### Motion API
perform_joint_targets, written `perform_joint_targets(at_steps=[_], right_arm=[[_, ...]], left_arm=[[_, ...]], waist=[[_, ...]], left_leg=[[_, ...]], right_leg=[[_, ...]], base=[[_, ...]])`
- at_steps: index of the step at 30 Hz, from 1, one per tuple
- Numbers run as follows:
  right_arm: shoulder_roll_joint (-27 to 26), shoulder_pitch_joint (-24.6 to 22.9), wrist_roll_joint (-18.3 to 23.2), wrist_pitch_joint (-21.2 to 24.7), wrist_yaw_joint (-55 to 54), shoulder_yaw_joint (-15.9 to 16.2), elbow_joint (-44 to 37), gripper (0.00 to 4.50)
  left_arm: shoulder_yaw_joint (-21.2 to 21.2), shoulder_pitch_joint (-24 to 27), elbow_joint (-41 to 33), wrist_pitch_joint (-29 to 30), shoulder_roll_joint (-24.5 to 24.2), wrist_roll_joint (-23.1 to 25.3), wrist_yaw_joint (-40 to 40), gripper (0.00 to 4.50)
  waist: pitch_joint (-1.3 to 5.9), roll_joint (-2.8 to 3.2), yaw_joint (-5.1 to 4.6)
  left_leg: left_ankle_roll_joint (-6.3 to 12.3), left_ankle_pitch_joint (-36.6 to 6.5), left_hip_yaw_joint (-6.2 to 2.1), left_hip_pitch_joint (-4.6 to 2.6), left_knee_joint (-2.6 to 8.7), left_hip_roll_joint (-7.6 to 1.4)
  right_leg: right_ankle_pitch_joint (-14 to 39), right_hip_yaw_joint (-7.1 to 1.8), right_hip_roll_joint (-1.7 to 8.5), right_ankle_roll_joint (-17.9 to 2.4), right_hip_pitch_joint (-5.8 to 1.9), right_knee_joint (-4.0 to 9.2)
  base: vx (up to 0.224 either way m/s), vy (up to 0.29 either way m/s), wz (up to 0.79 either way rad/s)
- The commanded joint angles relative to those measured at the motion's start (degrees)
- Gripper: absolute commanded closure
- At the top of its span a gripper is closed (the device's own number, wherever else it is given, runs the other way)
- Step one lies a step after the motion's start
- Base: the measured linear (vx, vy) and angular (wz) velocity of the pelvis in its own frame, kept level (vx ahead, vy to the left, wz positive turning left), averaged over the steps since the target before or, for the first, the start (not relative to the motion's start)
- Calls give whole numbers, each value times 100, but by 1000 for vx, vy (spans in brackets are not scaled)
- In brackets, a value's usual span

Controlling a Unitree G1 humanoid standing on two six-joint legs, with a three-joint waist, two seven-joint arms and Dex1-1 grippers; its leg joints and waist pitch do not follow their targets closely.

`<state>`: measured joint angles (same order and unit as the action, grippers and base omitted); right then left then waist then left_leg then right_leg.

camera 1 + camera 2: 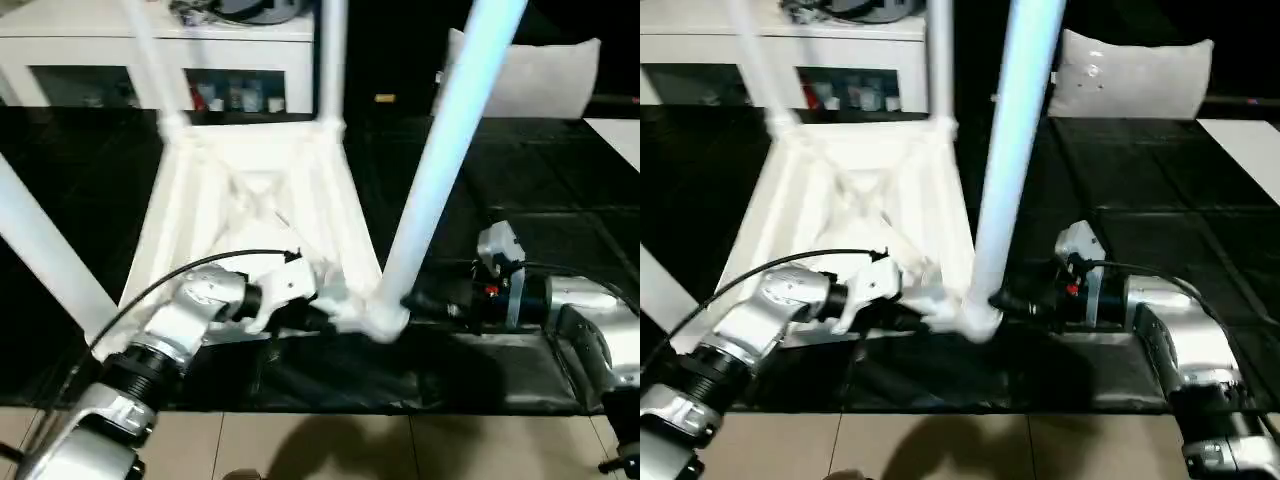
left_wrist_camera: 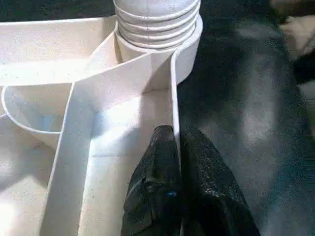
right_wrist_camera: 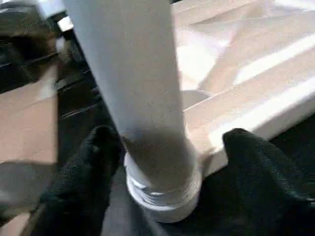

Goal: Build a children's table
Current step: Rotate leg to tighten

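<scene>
The white table top (image 1: 250,190) lies upside down on the black work table, ribs facing up. Legs stand in its corner sockets: two at the far corners (image 1: 150,60) (image 1: 332,60), one at the near left (image 1: 45,250) and one at the near right (image 1: 445,150). My left gripper (image 2: 176,135) is shut on the top's thin rim wall (image 2: 173,98), just beside the near right socket (image 1: 383,322). My right gripper (image 3: 170,142) is open, with a finger on each side of the near right leg's base (image 3: 157,167). One finger (image 3: 246,162) stands apart from the tube.
The black table's front edge (image 1: 400,400) runs just behind my forearms, with tan floor below it. A white shelf unit (image 1: 100,40) stands at the back left and a white cushion (image 1: 540,75) at the back right. A white surface (image 1: 620,135) shows at the right.
</scene>
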<state>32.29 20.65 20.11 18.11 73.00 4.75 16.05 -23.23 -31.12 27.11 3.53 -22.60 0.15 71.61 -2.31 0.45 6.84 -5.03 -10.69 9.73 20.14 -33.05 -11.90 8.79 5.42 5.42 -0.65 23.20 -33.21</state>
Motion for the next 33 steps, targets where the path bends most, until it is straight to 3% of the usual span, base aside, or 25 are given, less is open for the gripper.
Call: perform_joint_targets(at_steps=[1, 8, 10, 14, 15, 21, 24, 26, 27, 28, 29, 30, 31, 33], right_arm=[[7, 119, -52, -11, 212, 136, 69, 115], [-139, 314, -201, -204, 465, 450, 335, 170], [-151, 326, -195, -171, 493, 479, 338, 201], [-170, 335, -168, -116, 556, 505, 342, 221], [-174, 314, -132, -66, 600, 517, 319, 236], [-281, 97, 194, 387, 521, 414, -27, 245], [-628, -68, 123, 802, -347, 369, -357, 246], [-950, 20, -168, 827, -1180, 269, -230, 246], [-1076, 82, -228, 893, -1495, 188, -145, 246], [-1575, 337, -408, 1231, -2721, -166, 159, 246], [-1575, 337, -408, 1231, -2721, -166, 159, 246], [-1685, 397, -461, 1316, -3003, -242, 225, 246], [-1820, 485, -646, 1347, -3434, -276, 354, 246], [-1956, 529, -955, 1313, -3927, -220, 396, 246]], left_arm=[[-356, -39, 9, -81, 19, 71, 400, 450], [-366, -141, 131, -210, 58, 131, 510, 450], [-349, -158, 172, -224, 78, 139, 469, 450], [-331, -169, 208, -223, 92, 149, 441, 450], [-322, -154, 208, -216, 93, 137, 423, 450], [-181, -90, 225, 73, 238, 103, 103, 450], [51, -91, 128, 694, 483, 6, -410, 450], [207, -191, 240, 1030, 686, 106, -1024, 450], [260, -224, 284, 1065, 754, 124, -1201, 450], [500, -358, 441, 1302, 1044, 130, -1873, 450], [500, -358, 441, 1302, 1044, 130, -1873, 450], [547, -386, 456, 1392, 1113, 133, -2017, 450], [572, -414, 432, 1552, 1208, 186, -2225, 450], [637, -464, 422, 1794, 1375, 265, -2580, 450]], waist=[[345, -114, -4], [347, -122, 18], [349, -119, 26], [356, -122, 65], [362, -156, 74], [350, -163, 97], [318, -163, 88], [286, -156, 26], [286, -156, 26], [266, -136, -71], [269, -146, -130], [289, -168, -217], [282, -101, -285], [279, -125, -369]], left_leg=[[446, -997, 45, 3, 344, -132], [363, -1035, 43, 1, 344, -125], [352, -1015, 40, -4, 345, -132], [358, -976, 41, -8, 341, -136], [367, -949, 48, -8, 336, -135], [338, -985, 42, -10, 345, -137], [260, -1150, 33, -16, 373, -136], [86, -1469, 13, -34, 392, -99], [86, -1469, 13, -34, 392, -99], [-41, -1646, -9, -37, 382, -45], [-92, -1706, -20, -29, 376, -29], [-140, -1806, -64, 6, 359, -5], [-123, -1897, -81, 22, 383, -22], [-70, -2039, -73, -34, 346, 13]], right_leg=[[1806, -245, 291, -1006, -307, 346], [1773, -250, 290, -1029, -310, 334], [1763, -253, 294, -1016, -308, 331], [1690, -257, 292, -1027, -309, 320], [1649, -259, 291, -1026, -311, 315], [1802, -257, 292, -959, -304, 325], [2139, -254, 298, -863, -292, 369], [2894, -227, 309, -597, -264, 466], [2894, -227, 309, -597, -264, 466], [3425, -177, 297, -362, -240, 543], [3549, -152, 283, -297, -237, 559], [3759, -80, 297, -125, -282, 598], [3723, -66, 287, -59, -289, 631], [3749, -35, 261, -37, -216, 690]], base=[[0, 0, 0], [0, 0, 0], [0, 0, 0], [0, 0, 0], [0, 0, 0], [0, 0, 0], [0, 0, 0], [0, 0, 0], [0, 0, 0], [0, 0, 0], [-59, 9, -12], [-59, 9, -12], [0, 0, 0], [0, 0, 0]])
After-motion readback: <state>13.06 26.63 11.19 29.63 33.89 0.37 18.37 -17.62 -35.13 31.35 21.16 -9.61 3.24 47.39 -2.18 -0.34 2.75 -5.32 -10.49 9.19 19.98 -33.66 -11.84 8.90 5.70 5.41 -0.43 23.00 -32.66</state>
